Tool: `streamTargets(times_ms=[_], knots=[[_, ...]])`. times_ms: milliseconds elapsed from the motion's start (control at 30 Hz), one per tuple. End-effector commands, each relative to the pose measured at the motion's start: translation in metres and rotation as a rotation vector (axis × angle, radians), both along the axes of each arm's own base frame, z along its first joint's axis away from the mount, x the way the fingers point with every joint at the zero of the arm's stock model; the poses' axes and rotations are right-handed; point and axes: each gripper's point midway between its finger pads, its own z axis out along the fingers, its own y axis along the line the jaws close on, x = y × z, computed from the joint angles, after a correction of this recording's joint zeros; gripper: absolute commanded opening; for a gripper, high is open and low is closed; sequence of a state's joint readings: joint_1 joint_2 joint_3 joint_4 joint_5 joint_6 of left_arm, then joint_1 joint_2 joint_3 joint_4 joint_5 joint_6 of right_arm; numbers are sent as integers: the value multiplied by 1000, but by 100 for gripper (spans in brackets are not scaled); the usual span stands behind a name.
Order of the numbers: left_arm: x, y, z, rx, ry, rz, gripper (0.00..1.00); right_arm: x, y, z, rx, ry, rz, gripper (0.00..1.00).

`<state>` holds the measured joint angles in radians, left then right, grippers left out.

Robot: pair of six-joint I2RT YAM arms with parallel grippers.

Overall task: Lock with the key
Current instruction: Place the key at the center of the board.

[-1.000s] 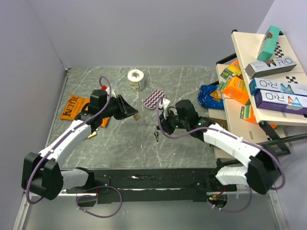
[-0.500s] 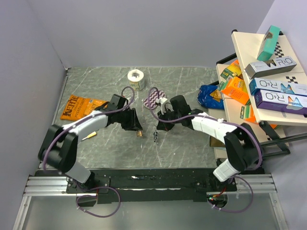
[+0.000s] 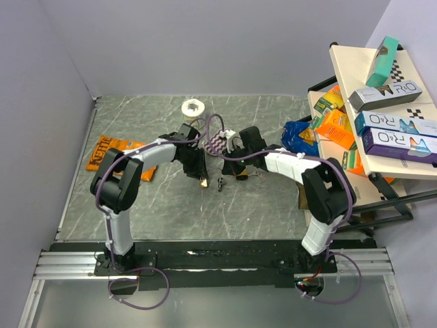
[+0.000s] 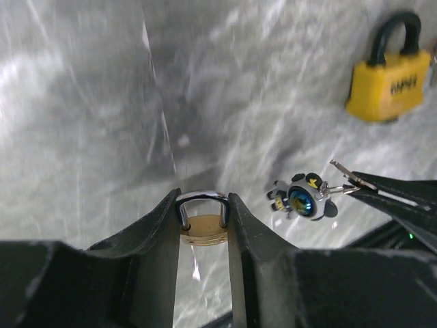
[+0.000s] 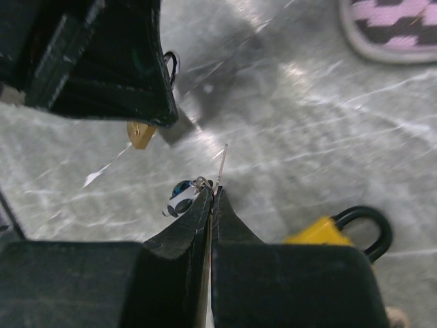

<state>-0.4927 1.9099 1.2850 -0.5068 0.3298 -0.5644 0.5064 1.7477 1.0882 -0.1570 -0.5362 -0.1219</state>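
Brass padlock clamped in the left gripper around mid-worktop, right gripper pinched tight on the key, yellow padlock lying just beside that gripper

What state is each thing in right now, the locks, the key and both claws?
left claw: shut on the brass padlock.
right claw: shut on the key.
brass padlock: clamped between the fingers, key not in it.
key: pinched at the fingertips, in no lock.
yellow padlock: lying flat on the table, shackle looks closed, untouched.
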Motion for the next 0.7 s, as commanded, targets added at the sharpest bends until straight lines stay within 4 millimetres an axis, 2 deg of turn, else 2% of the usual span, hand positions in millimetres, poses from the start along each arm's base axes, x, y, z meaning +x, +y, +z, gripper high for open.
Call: streamTargets(times_ms=[0,400,667], knots=[[11,-7,0,34,-14,-4,1,22,4,4,8,-66,35,0],[11,-25,-20,45,22,-18,1,43,-4,-15,-28,-72,33,0],[17,-20,-28,92,23,-8,2,55,0,-17,-24,-89,40,0]])
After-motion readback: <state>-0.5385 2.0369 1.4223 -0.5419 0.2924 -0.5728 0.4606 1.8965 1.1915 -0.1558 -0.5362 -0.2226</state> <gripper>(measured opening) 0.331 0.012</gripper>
